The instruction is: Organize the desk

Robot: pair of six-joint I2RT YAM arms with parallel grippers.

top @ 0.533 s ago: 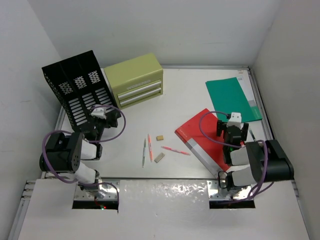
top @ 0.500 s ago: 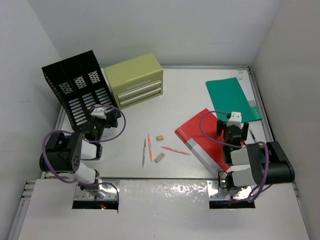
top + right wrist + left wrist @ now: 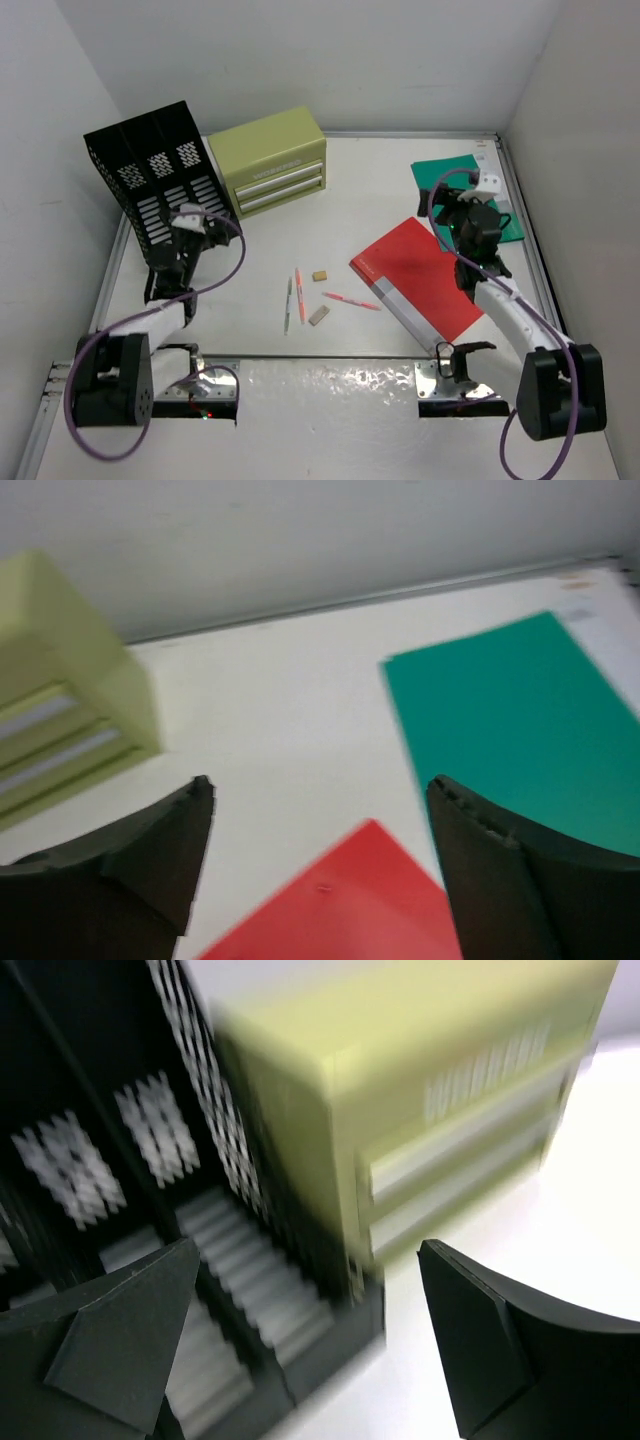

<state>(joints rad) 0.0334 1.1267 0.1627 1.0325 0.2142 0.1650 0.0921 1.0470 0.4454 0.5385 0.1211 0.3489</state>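
The desk (image 3: 370, 190) is a white tabletop with thin metal rails. A red folder (image 3: 415, 275) lies right of centre and a green folder (image 3: 465, 190) at the back right. Three pens (image 3: 299, 294) and two small erasers (image 3: 320, 275) lie near the middle. My left gripper (image 3: 195, 230) is open and empty, close to the black file rack (image 3: 160, 175). In the left wrist view the gripper (image 3: 308, 1250) faces the rack (image 3: 110, 1140) and the drawer box (image 3: 420, 1070). My right gripper (image 3: 462, 222) is open and empty above the gap between the folders. Its wrist view (image 3: 320, 785) shows the red folder (image 3: 350, 910) and the green folder (image 3: 510, 730).
An olive-green drawer box (image 3: 268, 160) stands at the back next to the black rack, and shows at the left of the right wrist view (image 3: 60, 680). White walls close in the desk on three sides.
Both arms have unfolded from their tucked poses. The left gripper has risen beside the black rack. The right gripper has moved back toward the green folder.
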